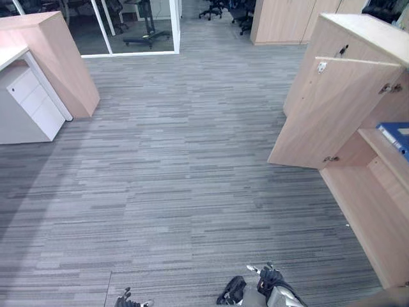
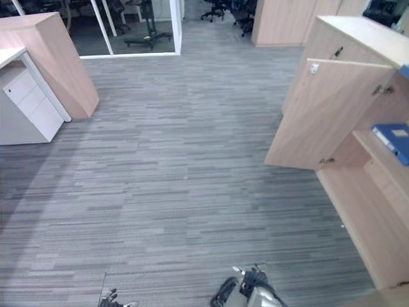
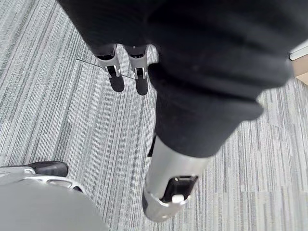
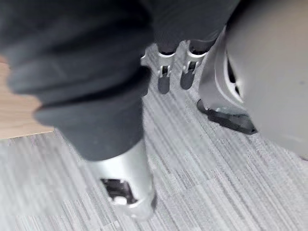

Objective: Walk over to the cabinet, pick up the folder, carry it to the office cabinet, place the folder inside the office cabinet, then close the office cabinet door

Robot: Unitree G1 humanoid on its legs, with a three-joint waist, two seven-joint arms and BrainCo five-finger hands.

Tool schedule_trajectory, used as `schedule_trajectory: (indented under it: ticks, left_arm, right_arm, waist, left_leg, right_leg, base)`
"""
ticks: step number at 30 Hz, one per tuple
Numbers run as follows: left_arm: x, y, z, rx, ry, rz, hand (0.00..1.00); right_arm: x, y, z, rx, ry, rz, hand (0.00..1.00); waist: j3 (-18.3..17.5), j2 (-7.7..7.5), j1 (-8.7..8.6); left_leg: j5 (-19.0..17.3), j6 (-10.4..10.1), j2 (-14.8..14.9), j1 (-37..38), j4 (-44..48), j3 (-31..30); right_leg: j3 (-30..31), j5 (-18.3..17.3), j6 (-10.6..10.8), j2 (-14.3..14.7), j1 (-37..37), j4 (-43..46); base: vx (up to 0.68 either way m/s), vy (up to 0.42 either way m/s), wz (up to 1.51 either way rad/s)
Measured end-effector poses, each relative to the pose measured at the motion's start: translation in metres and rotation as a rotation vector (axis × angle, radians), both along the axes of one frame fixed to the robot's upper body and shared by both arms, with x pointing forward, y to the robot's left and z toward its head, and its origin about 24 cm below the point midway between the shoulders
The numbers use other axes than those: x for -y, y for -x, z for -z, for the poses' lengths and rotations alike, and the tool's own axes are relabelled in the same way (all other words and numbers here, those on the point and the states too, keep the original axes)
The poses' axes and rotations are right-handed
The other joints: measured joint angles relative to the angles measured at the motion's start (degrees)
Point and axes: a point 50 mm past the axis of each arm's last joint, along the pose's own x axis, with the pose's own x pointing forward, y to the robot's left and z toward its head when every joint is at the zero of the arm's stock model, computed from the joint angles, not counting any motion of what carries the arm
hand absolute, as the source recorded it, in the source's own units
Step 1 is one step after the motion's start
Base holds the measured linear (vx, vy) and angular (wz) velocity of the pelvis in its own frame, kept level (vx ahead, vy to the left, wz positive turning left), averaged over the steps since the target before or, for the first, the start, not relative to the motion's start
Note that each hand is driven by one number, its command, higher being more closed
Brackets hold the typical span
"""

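Note:
A blue folder lies flat on a shelf inside the light-wood office cabinet at the right. The cabinet's door stands wide open, swung out over the carpet. My left hand hangs low at the bottom edge, far from the cabinet. In the left wrist view the left hand has straight fingers over bare carpet and holds nothing. My right hand hangs at the bottom right of centre. The right wrist view shows the right hand with relaxed, straight fingers, empty.
Grey striped carpet stretches ahead. At the left stand a desk with a white drawer unit and a wooden side panel. A glass partition, office chairs and another wooden cabinet are at the back.

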Motion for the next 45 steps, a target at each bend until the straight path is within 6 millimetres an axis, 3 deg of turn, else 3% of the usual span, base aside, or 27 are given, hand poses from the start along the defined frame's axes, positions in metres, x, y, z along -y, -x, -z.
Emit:
schedule_trajectory:
  ticks: [2,5,7,9,10,11,13,16,17,19,21,23,24,27,31,33,34,36,39,40,42,43,45]
  left_arm:
    - [0.0,-0.005,0.0,0.007,0.004,-0.018,0.0]
    - [0.001,-0.011,-0.001,0.025,0.012,-0.047,0.0]
    - [-0.003,-0.013,-0.002,0.036,0.007,-0.084,0.0]
    - [-0.002,-0.012,-0.003,0.063,0.031,-0.215,0.0]
    - [-0.003,-0.012,-0.003,0.071,0.035,-0.253,0.0]
    - [-0.002,-0.011,-0.003,0.083,0.043,-0.322,0.0]
    - [-0.003,-0.012,-0.005,0.104,0.044,-0.386,0.0]
    - [-0.006,-0.01,-0.006,0.119,0.044,-0.451,0.0]
    - [-0.009,-0.009,-0.006,0.116,0.038,-0.466,0.0]
    - [-0.009,-0.002,-0.005,0.105,0.038,-0.501,0.0]
    - [-0.008,0.005,-0.003,0.093,0.042,-0.548,0.0]
    - [-0.006,0.009,-0.002,0.087,0.052,-0.59,0.0]
    - [-0.005,0.008,-0.002,0.094,0.06,-0.61,0.0]
    - [-0.009,0.016,-0.001,0.09,0.066,-0.692,0.0]
    - [-0.01,0.042,0.005,0.002,0.064,-0.73,0.0]
    - [-0.013,0.05,0.005,-0.021,0.053,-0.709,0.0]
    - [-0.014,0.049,0.005,-0.022,0.052,-0.702,0.0]
    - [-0.017,0.049,0.005,-0.022,0.047,-0.668,0.0]
    - [-0.015,0.059,0.006,-0.057,0.043,-0.668,0.0]
    - [-0.014,0.061,0.006,-0.063,0.045,-0.667,0.0]
    - [-0.013,0.064,0.007,-0.075,0.043,-0.662,0.0]
    - [-0.013,0.061,0.007,-0.071,0.043,-0.648,0.0]
    - [-0.013,0.053,0.006,-0.052,0.045,-0.634,0.0]
  right_arm:
    - [0.0,-0.001,-0.001,0.01,-0.005,0.019,0.0]
    - [0.004,0.01,0.003,-0.01,-0.019,0.088,0.0]
    - [0.005,0.019,0.005,-0.022,-0.036,0.143,0.0]
    - [0.008,0.026,0.007,-0.029,-0.03,0.165,0.0]
    - [0.008,0.026,0.007,-0.03,-0.03,0.165,0.0]
    - [0.006,0.026,0.007,-0.033,-0.032,0.167,0.0]
    - [0.003,0.025,0.007,-0.04,-0.03,0.15,0.0]
    - [-0.002,0.021,0.008,-0.053,-0.038,0.136,0.0]
    - [-0.003,0.018,0.007,-0.05,-0.03,0.109,0.0]
    - [-0.006,0.009,0.005,-0.032,-0.037,0.107,0.0]
    - [-0.009,0.009,0.005,-0.031,-0.035,0.083,0.0]
    - [-0.012,0.014,0.007,-0.045,-0.04,0.077,0.0]
    - [-0.014,0.015,0.008,-0.047,-0.048,0.079,0.0]
    - [-0.016,0.024,0.011,-0.071,-0.065,0.094,0.0]
    - [-0.013,0.041,0.017,-0.122,-0.097,0.175,0.0]
    - [-0.007,0.045,0.017,-0.126,-0.104,0.226,0.0]
    - [-0.005,0.046,0.018,-0.129,-0.105,0.235,0.0]
    - [0.002,0.053,0.018,-0.14,-0.091,0.248,0.0]
    - [0.012,0.055,0.017,-0.131,-0.063,0.254,0.0]
    - [0.013,0.056,0.017,-0.132,-0.059,0.255,0.0]
    - [0.014,0.055,0.017,-0.131,-0.057,0.254,0.0]
    - [0.012,0.058,0.017,-0.139,-0.062,0.255,0.0]
    - [0.012,0.057,0.017,-0.13,-0.058,0.256,0.0]
  waist:
    - [0.2,0.37,-0.28]
    - [-0.6,0.45,-1.0]
    - [-0.8,0.27,-0.88]
    - [-1.2,0.51,-0.89]
    - [-1.2,0.56,-0.82]
    - [-1.1,0.49,-0.43]
    - [-1.1,0.41,0.8]
    - [-0.5,-0.34,2.29]
    - [-0.1,-0.67,2.38]
    - [0.2,-1.2,2.67]
    - [0.4,-1.32,2.87]
    - [-0.3,-1.28,3.44]
    - [-1.1,-1.42,3.85]
    - [-1.8,-3.79,3.99]
    - [-3.0,-4.02,4.19]
    - [-3.3,-3.96,3.65]
    - [-3.2,-3.7,3.28]
    - [-3.6,-3.59,1.99]
    - [-3.7,-3.48,1.58]
    - [-3.7,-3.35,1.56]
    - [-3.5,-3.28,1.26]
    - [-3.4,-3.25,0.87]
    - [-2.0,-3.31,0.75]
  left_leg:
    - [-1.7,-1.0,2.1,0.1,-0.1,0.0]
    - [-4.3,-0.6,6.3,0.2,3.0,-2.8]
    - [-5.3,-2.6,9.8,-2.3,11.9,-4.5]
    - [-5.3,-6.7,13.5,-11.2,34.6,-5.4]
    - [-5.1,-7.2,14.2,-13.2,39.6,-5.4]
    - [-5.2,-7.0,15.1,-16.6,47.4,-4.4]
    - [-6.5,-5.1,15.5,-21.2,52.4,-3.0]
    - [-8.1,-2.4,14.3,-27.6,47.0,-4.1]
    - [-8.2,-2.2,12.2,-30.0,42.4,-7.9]
    - [-6.5,-3.9,9.4,-30.9,30.3,-13.8]
    - [-3.1,-5.1,8.5,-30.9,21.4,-19.4]
    - [4.0,-7.1,7.1,-29.4,19.7,-22.9]
    - [6.3,-6.1,5.1,-29.7,21.2,-24.1]
    - [3.4,-3.3,2.5,-28.9,23.8,-18.4]
    - [1.9,-0.2,-0.8,-22.2,20.6,-13.0]
    - [1.9,1.1,-2.8,-15.9,15.7,-12.1]
    - [1.9,1.5,-3.1,-14.6,14.9,-12.1]
    - [2.1,2.2,-4.1,-10.0,11.2,-11.5]
    - [2.6,2.8,-4.2,-7.1,7.3,-8.0]
    - [2.7,2.9,-3.9,-6.7,6.6,-7.2]
    - [3.1,2.7,-2.4,-5.8,5.0,-5.8]
    - [3.1,2.2,-0.7,-5.6,4.6,-5.3]
    - [1.5,1.3,1.3,-4.3,4.6,-5.2]
  right_leg:
    - [-0.8,-3.5,-0.1,1.7,-0.1,1.9]
    - [-3.0,-8.7,0.1,5.6,1.9,2.8]
    - [-3.6,-9.3,-0.3,9.1,4.8,0.3]
    - [-3.2,-9.2,-0.3,12.6,8.9,-4.6]
    - [-2.8,-9.2,-0.3,13.3,9.9,-5.6]
    - [-1.1,-9.2,-0.4,14.8,11.7,-7.5]
    - [2.6,-9.0,-0.6,16.5,13.9,-9.9]
    - [8.6,-8.5,-0.3,17.1,16.5,-11.8]
    - [11.3,-8.2,0.3,16.3,17.7,-12.8]
    - [16.3,-7.9,1.8,14.6,18.7,-12.9]
    - [19.9,-8.2,4.2,13.5,20.5,-12.8]
    - [23.1,-9.0,7.3,11.9,21.8,-13.0]
    - [24.9,-9.1,8.8,10.5,21.8,-13.2]
    - [27.1,-7.0,11.7,5.6,21.1,-13.3]
    - [30.6,-4.2,11.7,0.1,20.1,-10.7]
    - [30.3,-3.9,11.1,-4.0,16.0,0.6]
    - [30.1,-3.5,10.6,-5.0,15.0,3.7]
    - [26.9,-0.8,6.6,-8.3,12.0,12.7]
    - [22.3,-0.3,6.0,-11.0,9.9,16.4]
    - [21.1,-0.5,6.2,-11.1,9.5,16.4]
    - [17.2,-3.8,9.2,-9.9,8.6,16.0]
    - [14.5,-7.1,9.7,-7.7,7.6,15.3]
    - [9.3,-8.7,9.6,-5.5,6.7,14.0]
  base:
    - [0.26,-0.236,-0.18]
    - [0.34,-0.299,0.16]
    - [0.44,-0.361,0.13]
    - [0.34,-0.238,-0.11]
    - [0.3,-0.089,-0.41]
    - [0.24,-0.029,-0.55]
    - [0.27,0.014,-0.93]
    - [0.23,0.062,-1.09]
    - [0.25,0.122,-1.27]
    - [0.28,0.191,-1.32]
    - [0.28,0.233,-1.08]
    - [0.29,0.298,-0.87]
    - [0.3,0.324,-0.63]
    - [0.39,0.452,-0.67]
    - [0.25,0.348,-1.09]
    - [0.12,0.252,-0.94]
    - [0.06,0.182,-0.39]
    - [0.04,0.14,-0.24]
    - [0.0,0.09,-0.63]
    - [-0.02,0.026,-0.77]
    - [-0.01,-0.049,-0.64]
    - [0.0,-0.168,-0.36]
    - [0.0,-0.269,-0.25]
